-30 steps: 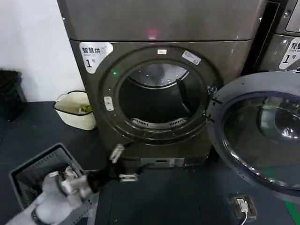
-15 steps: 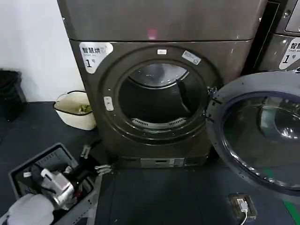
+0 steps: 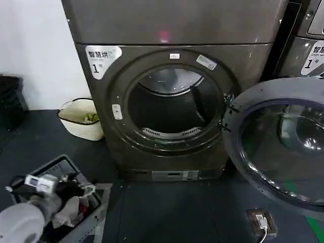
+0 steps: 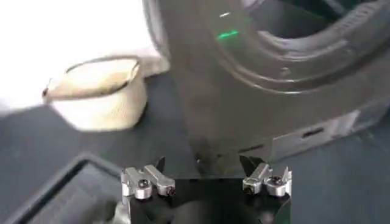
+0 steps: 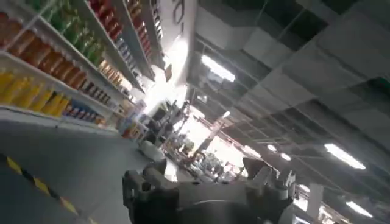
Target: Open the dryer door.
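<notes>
The bronze-grey dryer (image 3: 172,30) stands ahead with its round drum opening (image 3: 172,109) uncovered. The dryer door (image 3: 238,121) hangs swung wide to the right, its grey inner face and domed glass turned towards me. My left gripper (image 3: 90,189) is low at the left, over a grey crate and well short of the dryer. It is open with nothing between its fingers. In the left wrist view that gripper (image 4: 204,169) points at the dryer's lower front (image 4: 201,91). My right gripper (image 5: 204,170) is open, aimed away at shop shelves and a ceiling.
A cream basket (image 3: 81,119) sits on the floor left of the dryer. The grey crate (image 3: 50,172) with cloth in it is at the lower left. A twin machine (image 3: 309,45) stands at the right, and a floor socket (image 3: 261,221) lies below the open door.
My left arm has drawn back from the dryer's base to the lower left, over the crate. The door has stayed open in the same place.
</notes>
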`<state>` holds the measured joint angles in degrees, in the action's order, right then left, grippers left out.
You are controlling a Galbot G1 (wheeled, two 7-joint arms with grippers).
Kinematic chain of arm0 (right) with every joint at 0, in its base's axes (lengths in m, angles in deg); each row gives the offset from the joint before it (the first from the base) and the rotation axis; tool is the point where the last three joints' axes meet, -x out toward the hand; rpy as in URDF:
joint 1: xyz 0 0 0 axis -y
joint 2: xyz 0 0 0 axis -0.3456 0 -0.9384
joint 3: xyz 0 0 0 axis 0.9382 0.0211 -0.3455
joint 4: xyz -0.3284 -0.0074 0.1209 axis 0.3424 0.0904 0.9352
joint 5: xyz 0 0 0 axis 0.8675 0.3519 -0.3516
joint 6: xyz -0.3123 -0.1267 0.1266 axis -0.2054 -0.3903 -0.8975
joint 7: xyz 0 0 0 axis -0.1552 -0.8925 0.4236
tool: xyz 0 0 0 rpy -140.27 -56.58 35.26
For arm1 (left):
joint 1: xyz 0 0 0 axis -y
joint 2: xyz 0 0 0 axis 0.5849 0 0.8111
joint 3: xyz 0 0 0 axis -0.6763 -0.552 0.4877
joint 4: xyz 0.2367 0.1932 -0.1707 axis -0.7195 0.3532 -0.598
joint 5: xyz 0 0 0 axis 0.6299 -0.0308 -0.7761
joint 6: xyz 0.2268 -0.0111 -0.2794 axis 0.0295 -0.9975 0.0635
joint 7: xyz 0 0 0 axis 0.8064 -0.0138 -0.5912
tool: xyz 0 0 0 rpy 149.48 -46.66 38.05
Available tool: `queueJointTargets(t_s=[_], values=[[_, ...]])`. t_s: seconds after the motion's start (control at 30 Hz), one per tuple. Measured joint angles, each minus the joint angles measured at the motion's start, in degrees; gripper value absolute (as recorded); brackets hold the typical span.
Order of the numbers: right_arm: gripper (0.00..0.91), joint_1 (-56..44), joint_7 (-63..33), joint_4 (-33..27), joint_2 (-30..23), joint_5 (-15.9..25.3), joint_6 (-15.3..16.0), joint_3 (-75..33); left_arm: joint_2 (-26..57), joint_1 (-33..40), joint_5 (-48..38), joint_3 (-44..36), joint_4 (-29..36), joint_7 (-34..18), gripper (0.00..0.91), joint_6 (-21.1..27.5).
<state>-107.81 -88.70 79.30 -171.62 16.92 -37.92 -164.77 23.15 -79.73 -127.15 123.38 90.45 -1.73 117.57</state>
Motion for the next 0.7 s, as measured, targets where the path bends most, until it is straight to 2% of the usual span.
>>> queueJointTargets(t_s=[0.2, 0.37, 0.7], values=[[0.907, 0.6, 0.3, -0.4, -0.3, -0.6, -0.1, -0.1, 0.1, -2.0, -12.4, 3.5, -1.8, -10.6, 0.907, 0.0], [0.907, 1.2, 0.9, -0.8, -0.7, -1.8, -0.6, 0.2, 1.2, -3.2, -25.9, 6.6, -3.2, -18.8, 0.907, 0.0], [0.907, 2.0, 2.0, -2.1, -1.2, -3.7, -4.7, 0.2, 3.3, -3.9, -49.7, 9.8, -4.2, -35.1, 0.907, -0.1]])
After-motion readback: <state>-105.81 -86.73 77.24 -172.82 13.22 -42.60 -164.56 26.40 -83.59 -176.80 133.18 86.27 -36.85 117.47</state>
